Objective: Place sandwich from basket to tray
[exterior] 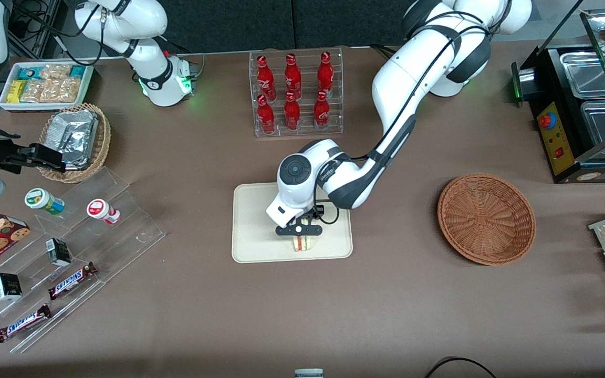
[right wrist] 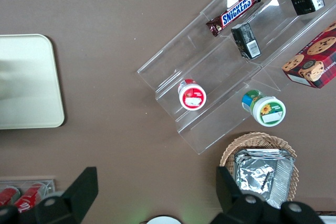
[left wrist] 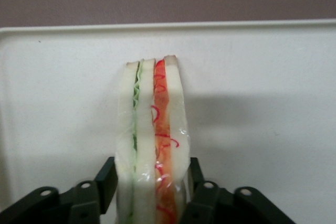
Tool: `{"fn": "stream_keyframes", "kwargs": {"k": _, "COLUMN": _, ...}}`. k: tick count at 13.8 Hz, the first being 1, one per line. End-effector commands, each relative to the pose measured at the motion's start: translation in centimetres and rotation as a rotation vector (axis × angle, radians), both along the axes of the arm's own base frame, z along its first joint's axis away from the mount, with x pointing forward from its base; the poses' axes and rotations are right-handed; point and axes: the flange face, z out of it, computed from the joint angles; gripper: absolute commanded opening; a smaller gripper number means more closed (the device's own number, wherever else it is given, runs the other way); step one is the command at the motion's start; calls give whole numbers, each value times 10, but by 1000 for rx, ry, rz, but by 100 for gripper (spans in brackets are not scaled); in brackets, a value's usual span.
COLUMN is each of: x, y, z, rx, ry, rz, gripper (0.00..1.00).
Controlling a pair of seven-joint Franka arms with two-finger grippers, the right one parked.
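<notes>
Snickers bars (exterior: 71,280) lie on the clear stepped stand (exterior: 97,220) toward the parked arm's end of the table. At mid-table, the gripper (exterior: 299,236) hangs low over the cream tray (exterior: 252,220), near its edge closest to the front camera — fingers (left wrist: 202,192) opening around the sandwich (left wrist: 152,140), standing upright on the tray. Toward the working arm's end sits the reddish-brown basket (exterior: 486,218) — well apart from the tray.
</notes>
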Motion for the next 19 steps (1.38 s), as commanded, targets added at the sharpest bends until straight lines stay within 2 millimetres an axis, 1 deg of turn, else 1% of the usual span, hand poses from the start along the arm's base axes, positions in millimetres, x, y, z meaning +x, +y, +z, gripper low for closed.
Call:
{"fn": "stream_keyframes", "kwargs": {"k": 1, "x": 12, "y": 13, "z": 70, "rx": 6, "ry": -43, "rz": 40, "gripper": 100}}
{"fn": "stream_keyframes", "kwargs": {"k": 2, "x": 18, "y": 27, "z": 92, "rx": 22, "ry": -45, "rz": 57, "gripper": 100}}
{"fn": "stream_keyframes", "kwargs": {"k": 3, "x": 26, "y": 49, "z": 115, "rx": 53, "ry": -24, "rz": 82, "gripper": 100}}
{"fn": "stream_keyframes", "kwargs": {"k": 4, "x": 30, "y": 64, "z": 135, "rx": 62, "ry": -4, "rz": 90, "gripper": 100}}
{"fn": "stream_keyframes", "kwargs": {"k": 6, "x": 41, "y": 115, "z": 174, "rx": 27, "ry": 39, "rz": 45, "gripper": 100}}
{"fn": "stream_keyframes", "kwargs": {"k": 7, "x": 46, "y": 144, "z": 190, "rx": 6, "ry": 51, "rz": 32, "gripper": 100}}
{"fn": "stream_keyframes", "kwargs": {"k": 8, "x": 46, "y": 165, "z": 203, "rx": 2, "ry": 49, "rz": 12, "gripper": 100}}
{"fn": "stream_keyframes", "kwargs": {"k": 10, "x": 44, "y": 216, "z": 211, "rx": 10, "ry": 55, "rz": 13, "gripper": 100}}
{"fn": "stream_keyframes", "kwargs": {"k": 11, "x": 42, "y": 236, "z": 213, "rx": 11, "ry": 49, "rz": 11, "gripper": 100}}
{"fn": "stream_keyframes", "kwargs": {"k": 12, "x": 33, "y": 253, "z": 214, "rx": 19, "ry": 43, "rz": 1, "gripper": 100}}
{"fn": "stream_keyframes", "kwargs": {"k": 13, "x": 29, "y": 277, "z": 212, "rx": 11, "ry": 36, "rz": 14, "gripper": 100}}
{"fn": "stream_keyframes", "kwargs": {"k": 14, "x": 22, "y": 297, "z": 211, "rx": 5, "ry": 25, "rz": 7, "gripper": 100}}
{"fn": "stream_keyframes", "kwargs": {"k": 16, "x": 11, "y": 340, "z": 216, "rx": 1, "ry": 27, "rz": -26, "gripper": 100}}
{"fn": "stream_keyframes", "kwargs": {"k": 17, "x": 6, "y": 363, "z": 226, "rx": -9, "ry": 26, "rz": -46, "gripper": 100}}
{"fn": "stream_keyframes", "kwargs": {"k": 19, "x": -3, "y": 418, "z": 249, "rx": -33, "ry": 50, "rz": -34, "gripper": 100}}
